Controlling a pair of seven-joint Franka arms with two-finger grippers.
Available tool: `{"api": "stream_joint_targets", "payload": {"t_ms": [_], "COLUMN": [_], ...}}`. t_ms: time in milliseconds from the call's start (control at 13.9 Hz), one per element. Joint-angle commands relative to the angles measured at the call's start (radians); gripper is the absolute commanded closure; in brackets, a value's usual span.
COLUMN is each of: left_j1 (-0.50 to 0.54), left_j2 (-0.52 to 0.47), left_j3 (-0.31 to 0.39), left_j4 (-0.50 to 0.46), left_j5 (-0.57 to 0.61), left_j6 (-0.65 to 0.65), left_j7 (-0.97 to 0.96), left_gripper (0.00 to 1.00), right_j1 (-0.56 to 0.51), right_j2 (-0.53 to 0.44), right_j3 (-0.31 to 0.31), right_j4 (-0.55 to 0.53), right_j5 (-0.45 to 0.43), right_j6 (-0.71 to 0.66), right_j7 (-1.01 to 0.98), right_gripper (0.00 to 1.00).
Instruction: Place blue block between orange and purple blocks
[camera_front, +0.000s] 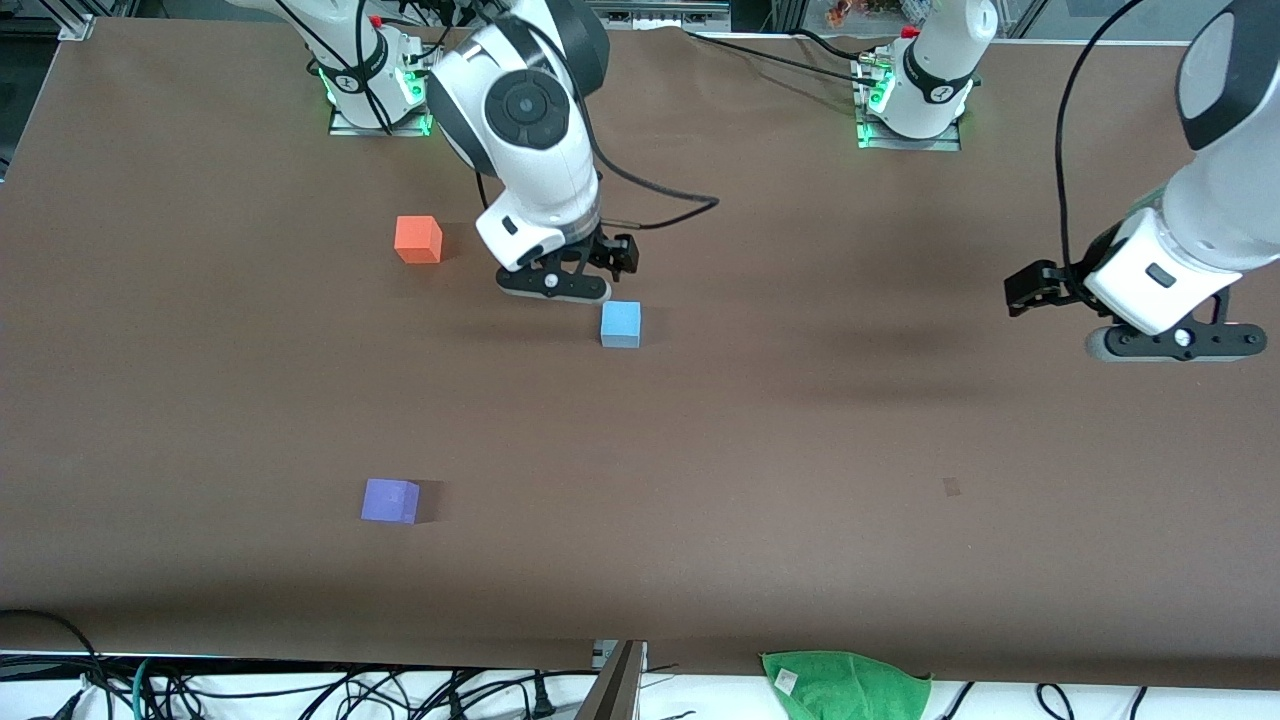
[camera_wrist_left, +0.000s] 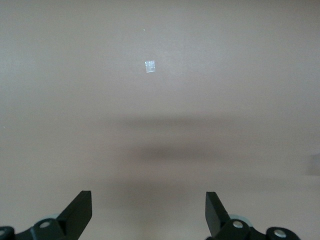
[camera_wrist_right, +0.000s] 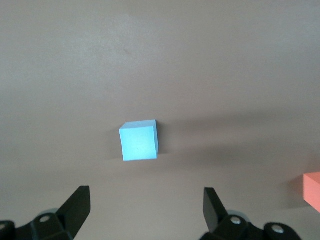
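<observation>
On the brown table, the blue block sits apart from the orange block and the purple block. The right claw hangs spread wide over it, holding nothing. The left claw waits, also spread wide and holding nothing, over bare table at its own end.

right hand over table by blue block

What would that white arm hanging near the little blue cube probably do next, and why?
Probably lower the right claw around the blue block and close on it. Its jaws are open and empty, the block sits on the table just ahead of them, well off the line between the orange block and the purple block. The left claw waits, open, near its own end.
</observation>
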Motion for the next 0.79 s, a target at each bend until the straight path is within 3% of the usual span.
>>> {"api": "stream_joint_targets", "payload": {"t_ms": [0, 72, 144, 288, 505, 721], "left_j1": [0.04, 0.049, 0.027, -0.09, -0.147, -0.148], "left_j2": [-0.027, -0.045, -0.104, -0.192, -0.266, -0.266], "left_j3": [-0.013, -0.007, 0.031, 0.195, 0.225, 0.228], "left_j4": [-0.023, -0.034, -0.105, -0.234, -0.351, -0.356], "left_j5": [0.006, -0.019, -0.039, -0.1, -0.091, -0.091], "left_j6": [0.002, 0.017, 0.048, 0.127, 0.218, 0.246], "left_j7": [0.052, 0.104, 0.127, 0.143, 0.132, 0.123], "left_gripper": [0.0, 0.0, 0.0, 0.0, 0.0, 0.0], "right_j1": [0.018, 0.026, 0.026, 0.032, 0.035, 0.042], "right_j2": [0.052, 0.069, 0.087, 0.121, 0.168, 0.201], "right_j3": [-0.007, -0.009, -0.007, -0.007, -0.007, -0.009], "right_j4": [0.014, 0.014, 0.014, 0.014, 0.014, 0.014], "right_j5": [0.017, 0.017, 0.017, 0.017, 0.016, 0.011], "right_j6": [0.042, 0.057, 0.076, 0.111, 0.157, 0.169], "right_j7": [0.013, 0.013, 0.013, 0.012, 0.0, -0.002], "right_gripper": [0.0, 0.0, 0.0, 0.0, 0.0, 0.0]}}
